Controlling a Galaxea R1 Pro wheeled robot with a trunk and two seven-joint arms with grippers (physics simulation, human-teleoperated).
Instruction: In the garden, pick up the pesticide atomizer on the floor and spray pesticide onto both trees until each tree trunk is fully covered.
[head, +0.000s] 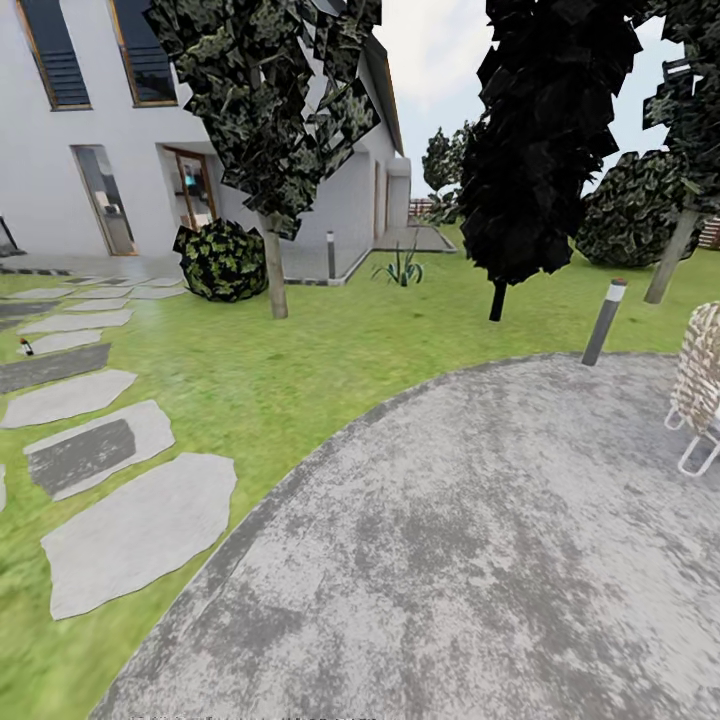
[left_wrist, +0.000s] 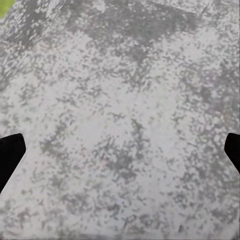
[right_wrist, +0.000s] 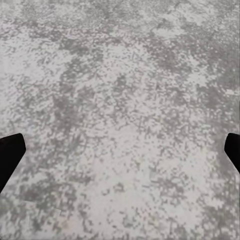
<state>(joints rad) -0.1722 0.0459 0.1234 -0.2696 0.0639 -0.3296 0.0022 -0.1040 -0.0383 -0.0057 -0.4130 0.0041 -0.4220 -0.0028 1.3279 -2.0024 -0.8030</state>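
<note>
Head view: mottled grey paving (head: 480, 560).

A grey speckled paved patio (head: 480, 560) curves beside stepping stones (head: 135, 530), with a white house (head: 90, 130) beyond them.

The garden is a wide green lawn (head: 300, 350) running from a white house back toward the far greenery. One of the trees (head: 268, 110) stands on the grass near the house, its ragged dark grey-green foliage spread high above a straight, pale grey-brown tree trunk (head: 275, 270) that is upright and bare of branches low down. A second tree trunk (head: 672, 255) of the same pale bark rises at the far right edge of the lawn, leaning slightly, with dark grey-green foliage (head: 690, 90) above it. A small bottle-like object (head: 25, 346), too tiny to identify, stands on a far-left stepping stone.
</note>
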